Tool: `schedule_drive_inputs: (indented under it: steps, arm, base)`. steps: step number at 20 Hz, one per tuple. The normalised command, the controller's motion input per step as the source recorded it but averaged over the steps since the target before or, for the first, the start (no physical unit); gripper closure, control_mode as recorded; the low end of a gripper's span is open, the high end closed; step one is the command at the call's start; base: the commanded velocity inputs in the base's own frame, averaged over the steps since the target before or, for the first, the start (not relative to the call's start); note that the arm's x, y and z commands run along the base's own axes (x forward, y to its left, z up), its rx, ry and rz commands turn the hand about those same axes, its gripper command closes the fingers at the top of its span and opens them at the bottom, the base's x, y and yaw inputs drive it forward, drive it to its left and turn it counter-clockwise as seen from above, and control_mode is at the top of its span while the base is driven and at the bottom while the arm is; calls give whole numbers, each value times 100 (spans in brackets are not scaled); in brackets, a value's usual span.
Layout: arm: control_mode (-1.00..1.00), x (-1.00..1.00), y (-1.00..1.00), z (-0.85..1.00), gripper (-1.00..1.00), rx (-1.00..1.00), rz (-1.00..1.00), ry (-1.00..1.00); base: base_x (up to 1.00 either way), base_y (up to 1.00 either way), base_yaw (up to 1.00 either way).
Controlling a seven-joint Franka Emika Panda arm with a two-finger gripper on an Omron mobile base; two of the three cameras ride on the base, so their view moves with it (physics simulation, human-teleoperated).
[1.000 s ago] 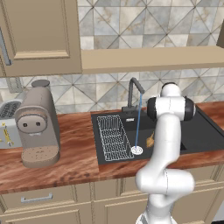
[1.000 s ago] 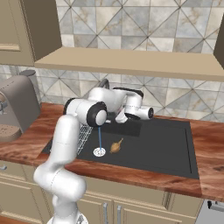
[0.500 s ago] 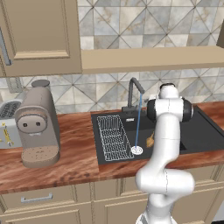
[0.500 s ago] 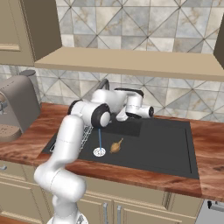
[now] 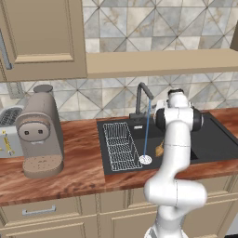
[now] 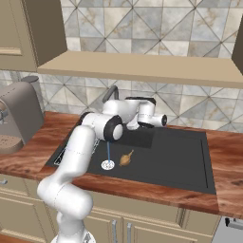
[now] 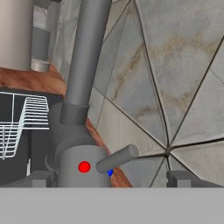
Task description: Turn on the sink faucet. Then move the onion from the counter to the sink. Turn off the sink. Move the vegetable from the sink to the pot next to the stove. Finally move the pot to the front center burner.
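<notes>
Water (image 5: pixel 147 135) running in a thin blue stream from faucet (image 5: pixel 142 99) down to drain (image 5: pixel 145 160) at centre of left base frame. Onion (image 6: pixel 126 158) lying on sink (image 6: pixel 180 156) floor, just right of drain in right base frame, near the stream but apart from it. Wire rack (image 5: pixel 118 145) in left part of sink. Claw (image 7: pixel 107 178) open wide at bottom of hand frame, tips well apart, holding nothing, close up to faucet base. Lever (image 7: pixel 117 158) sticking out to the right between the tips, red dot (image 7: pixel 84 166) beside it on faucet body. Coffee machine (image 5: pixel 40 131) on table (image 5: pixel 79 167) at left of left base frame; toaster (image 5: pixel 9 132) at far left edge.
</notes>
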Motion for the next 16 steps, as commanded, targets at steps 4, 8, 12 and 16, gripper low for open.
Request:
schedule_drive_inputs:
  steps: [4, 8, 12, 16]
  arm:
    - [-100, 21, 0, -4, -100, 3, 0, 3]
    - [-100, 12, 5, 0, -100, 2, 0, 2]
    - [-100, 0, 23, 0, -100, 0, 0, 1]
    - [-100, 0, 37, 0, -100, 0, 0, 2]
  base:
    - [0, 0, 0]
    - [0, 0, 0]
    - [0, 0, 0]
    - [0, 0, 0]
